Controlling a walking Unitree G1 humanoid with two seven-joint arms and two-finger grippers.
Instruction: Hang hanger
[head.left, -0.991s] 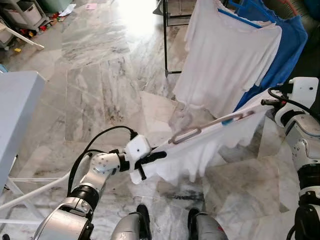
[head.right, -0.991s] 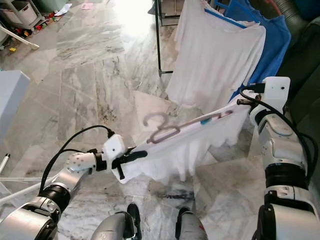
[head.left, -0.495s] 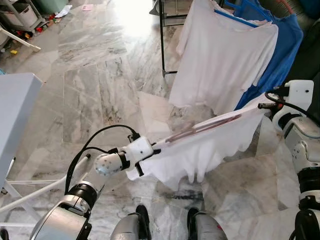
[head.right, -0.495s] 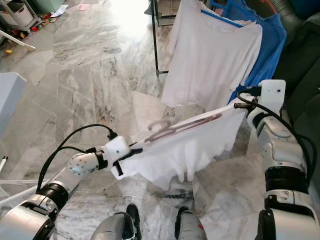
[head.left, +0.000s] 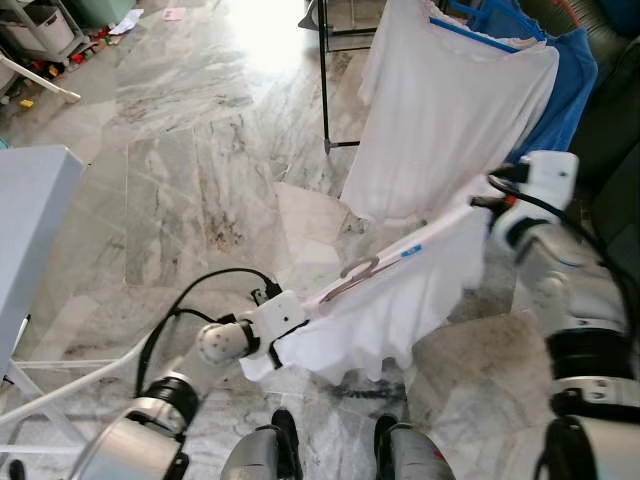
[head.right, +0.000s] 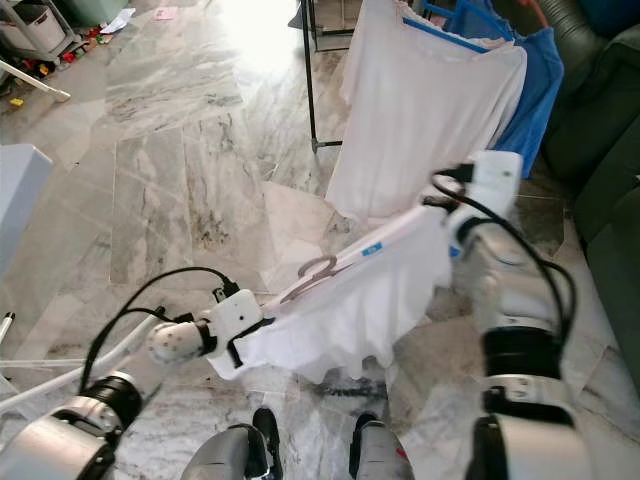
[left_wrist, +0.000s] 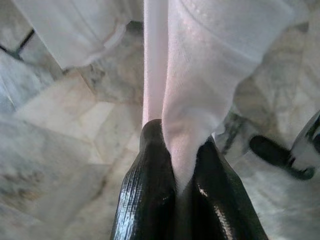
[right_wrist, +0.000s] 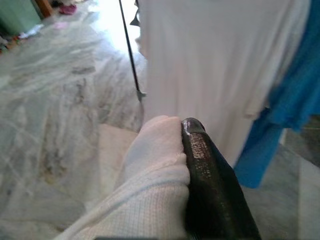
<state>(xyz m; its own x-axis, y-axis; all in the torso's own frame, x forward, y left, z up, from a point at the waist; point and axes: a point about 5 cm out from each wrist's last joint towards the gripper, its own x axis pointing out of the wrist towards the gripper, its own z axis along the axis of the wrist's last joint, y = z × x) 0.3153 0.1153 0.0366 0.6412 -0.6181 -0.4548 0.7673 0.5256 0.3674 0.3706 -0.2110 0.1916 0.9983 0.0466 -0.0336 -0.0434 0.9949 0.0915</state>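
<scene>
The left gripper (left_wrist: 182, 165) has its black fingers (left_wrist: 145, 190) pinched onto one shoulder of a white shirt (head.left: 385, 310). The right gripper (right_wrist: 185, 145) clamps the opposite shoulder, one finger (right_wrist: 207, 175) pressed against bunched cloth. Between them the shirt is stretched taut on a pinkish hanger (head.right: 330, 270), whose hook (head.right: 318, 265) stands up near the middle. The clothes rack (head.right: 308, 80) is the landmark: the held shirt hangs in front of and below it, well apart from its rail, with a hung white shirt (head.right: 420, 100) and a blue garment (head.right: 530, 90) already on it. I judge the hanger is dressed and carried; lifting and hooking it onto the rack remain.
</scene>
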